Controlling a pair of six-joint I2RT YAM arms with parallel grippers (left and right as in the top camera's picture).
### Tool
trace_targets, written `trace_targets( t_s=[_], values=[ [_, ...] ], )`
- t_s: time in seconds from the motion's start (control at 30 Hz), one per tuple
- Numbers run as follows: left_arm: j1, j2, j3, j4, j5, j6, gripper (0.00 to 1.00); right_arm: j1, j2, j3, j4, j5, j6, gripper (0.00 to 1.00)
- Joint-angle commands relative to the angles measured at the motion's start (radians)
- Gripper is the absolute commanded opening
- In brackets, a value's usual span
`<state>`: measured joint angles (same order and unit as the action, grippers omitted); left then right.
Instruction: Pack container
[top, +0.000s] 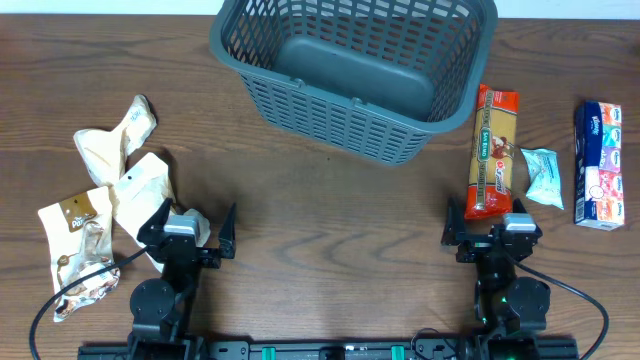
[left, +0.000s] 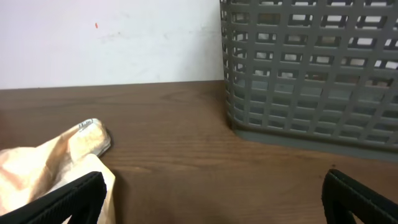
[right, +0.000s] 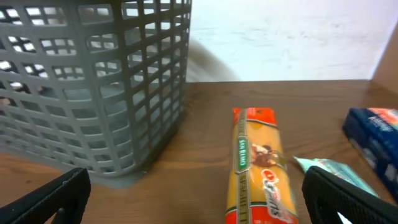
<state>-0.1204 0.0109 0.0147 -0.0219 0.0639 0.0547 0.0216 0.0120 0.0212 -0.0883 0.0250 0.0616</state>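
Observation:
The dark grey slotted container (top: 352, 70) stands empty at the back centre of the table; its wall shows in the left wrist view (left: 311, 68) and the right wrist view (right: 93, 81). My left gripper (top: 190, 235) is open and empty at the front left, next to beige paper pouches (top: 115, 215), one showing in its view (left: 43, 168). My right gripper (top: 495, 235) is open and empty at the front right, just behind the near end of a red and yellow spaghetti pack (top: 492, 150) that lies between its fingers in the wrist view (right: 258, 168).
A small pale green packet (top: 543, 175) and a blue tissue pack (top: 598, 165) lie right of the spaghetti; both show in the right wrist view, the packet (right: 329, 169) and the blue pack (right: 373, 134). A white wall stands behind the table.

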Motion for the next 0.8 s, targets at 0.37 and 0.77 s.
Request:
trace_targets(
  t_s=[0.37,0.77],
  values=[
    [0.004,0.388,0.534,-0.140,-0.030,-0.121,0.99,-0.034,0.166,0.344,-0.019,-0.151,0.134,0.99],
    [0.004,1.058,1.413,-0.793,-0.026,-0.101,0.98,-0.042,0.816,1.092,-0.693,-0.270,-0.048,0.99]
  ],
)
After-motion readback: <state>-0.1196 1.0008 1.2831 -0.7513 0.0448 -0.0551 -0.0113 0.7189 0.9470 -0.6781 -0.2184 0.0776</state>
